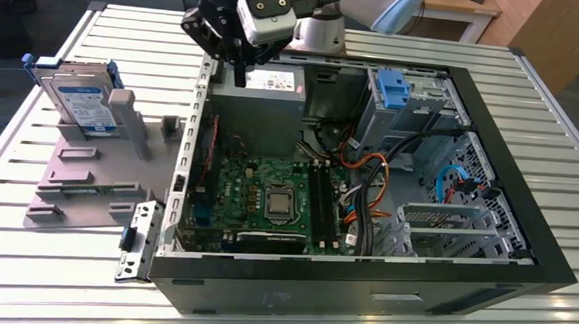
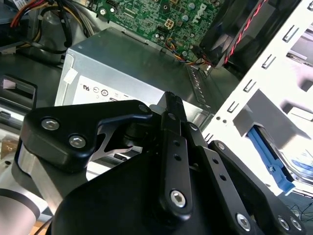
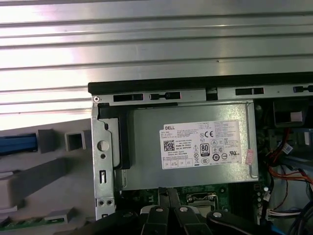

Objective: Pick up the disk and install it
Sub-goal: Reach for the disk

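The disk point(image 1: 85, 100) is a silver drive with a white-and-blue label in a blue carrier. It stands on edge in a grey holder point(image 1: 84, 175) at the exterior view's left, outside the open computer case point(image 1: 363, 275). Both wrist views catch a blue strip of its carrier point(image 2: 272, 159) point(image 3: 17, 144). My gripper point(image 1: 240, 78) hangs over the grey power supply point(image 1: 273, 88) in the case's far left corner, to the right of the disk and apart from it. The black fingertips point(image 2: 171, 104) point(image 3: 168, 192) are pressed together and hold nothing.
Inside the case lie a green motherboard point(image 1: 268, 198), bundled cables point(image 1: 387, 173) and a drive cage with a blue bay point(image 1: 395, 90) at the far right. The case's metal side wall point(image 1: 195, 128) stands between my gripper and the disk. A ribbed metal table point(image 1: 30, 268) carries everything.
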Motion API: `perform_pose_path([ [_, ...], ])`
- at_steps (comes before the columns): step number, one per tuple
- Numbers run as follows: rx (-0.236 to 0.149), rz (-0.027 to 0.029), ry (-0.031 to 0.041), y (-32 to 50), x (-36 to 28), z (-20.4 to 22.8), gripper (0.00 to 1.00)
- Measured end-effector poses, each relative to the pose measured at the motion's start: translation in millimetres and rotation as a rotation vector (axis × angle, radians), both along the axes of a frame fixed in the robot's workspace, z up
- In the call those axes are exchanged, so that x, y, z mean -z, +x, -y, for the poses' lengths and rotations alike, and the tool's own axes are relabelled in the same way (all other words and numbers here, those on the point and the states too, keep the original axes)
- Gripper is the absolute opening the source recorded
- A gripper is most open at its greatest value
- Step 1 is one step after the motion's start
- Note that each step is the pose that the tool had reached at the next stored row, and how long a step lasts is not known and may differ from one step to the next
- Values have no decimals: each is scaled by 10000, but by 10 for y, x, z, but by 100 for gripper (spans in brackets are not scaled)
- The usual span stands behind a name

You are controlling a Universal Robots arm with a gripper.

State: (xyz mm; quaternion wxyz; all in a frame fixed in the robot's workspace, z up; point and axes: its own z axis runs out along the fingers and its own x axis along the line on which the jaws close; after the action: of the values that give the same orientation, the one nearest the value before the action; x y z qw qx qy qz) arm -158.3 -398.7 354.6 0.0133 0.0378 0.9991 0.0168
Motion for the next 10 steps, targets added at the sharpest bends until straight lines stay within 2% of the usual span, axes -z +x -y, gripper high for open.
perform_pose_path([
  [5,1,28,0,-65,1,-1,11],
  [10,1,29,-1,-102,1,-3,11],
])
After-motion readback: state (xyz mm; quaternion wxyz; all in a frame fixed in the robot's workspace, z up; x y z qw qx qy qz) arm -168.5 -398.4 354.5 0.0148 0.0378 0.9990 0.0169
